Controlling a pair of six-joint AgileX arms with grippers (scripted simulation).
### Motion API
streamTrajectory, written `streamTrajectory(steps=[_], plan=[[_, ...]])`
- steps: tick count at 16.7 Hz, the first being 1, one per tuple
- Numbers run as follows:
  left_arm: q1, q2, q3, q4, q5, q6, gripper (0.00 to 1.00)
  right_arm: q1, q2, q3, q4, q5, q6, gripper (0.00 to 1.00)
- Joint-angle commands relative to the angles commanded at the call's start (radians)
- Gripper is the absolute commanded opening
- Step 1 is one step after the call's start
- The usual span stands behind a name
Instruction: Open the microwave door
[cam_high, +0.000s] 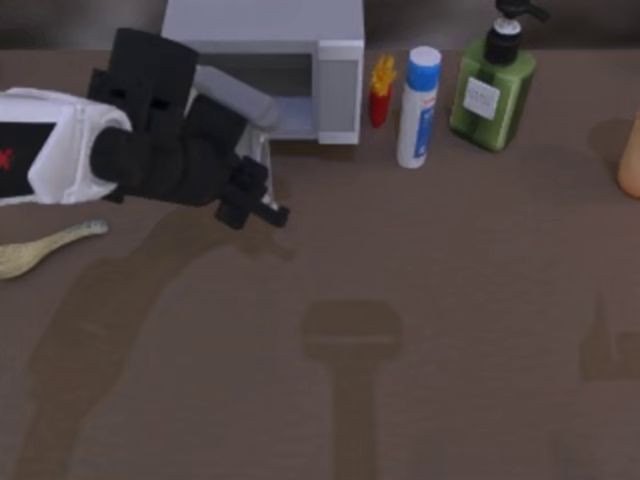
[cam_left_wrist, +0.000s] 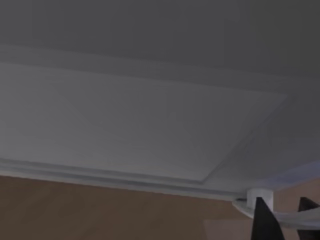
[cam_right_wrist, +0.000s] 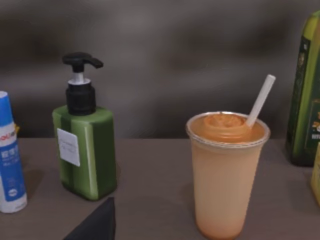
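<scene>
The white-grey microwave (cam_high: 265, 25) stands at the back of the table, left of centre, with its grey control panel (cam_high: 340, 88) on the right. The microwave door (cam_high: 238, 97) is swung out toward the left and the cavity is exposed. My left gripper (cam_high: 262, 205) sits at the door's free edge. In the left wrist view the door panel (cam_left_wrist: 130, 120) fills the picture, and my left gripper (cam_left_wrist: 282, 207) is at the white door handle (cam_left_wrist: 260, 196). My right arm is outside the top view; only a dark part of its gripper (cam_right_wrist: 100, 222) shows in the right wrist view.
Right of the microwave stand a red fries toy (cam_high: 381, 90), a blue-white bottle (cam_high: 420, 105) and a green pump bottle (cam_high: 492, 90). An orange drink cup (cam_high: 630, 160) is at the right edge. A pale spoon (cam_high: 50, 250) lies at the left.
</scene>
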Motion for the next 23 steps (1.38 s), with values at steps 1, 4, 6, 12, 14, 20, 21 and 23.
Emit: streamTrajectory(steps=[1,4,6,12,14,20,21,23], plan=[[0.000,0.000,0.000,0.000,0.000,0.000,0.00,0.000,0.000,0.000,0.000,0.000,0.000,1.00],[0.000,0.000,0.000,0.000,0.000,0.000,0.00,0.000,0.000,0.000,0.000,0.000,0.000,1.00],[0.000,0.000,0.000,0.000,0.000,0.000,0.00,0.000,0.000,0.000,0.000,0.000,0.000,1.00],[-0.008,0.000,-0.001,-0.001,0.007,-0.005,0.00,0.000,0.000,0.000,0.000,0.000,0.000,1.00],[-0.002,0.000,-0.004,-0.004,0.014,0.006,0.00,0.000,0.000,0.000,0.000,0.000,0.000,1.00],[0.032,-0.015,-0.014,-0.020,0.060,0.077,0.00,0.000,0.000,0.000,0.000,0.000,0.000,1.00],[0.037,-0.016,-0.016,-0.022,0.066,0.085,0.00,0.000,0.000,0.000,0.000,0.000,0.000,1.00],[0.037,-0.016,-0.017,-0.023,0.067,0.087,0.00,0.000,0.000,0.000,0.000,0.000,0.000,1.00]])
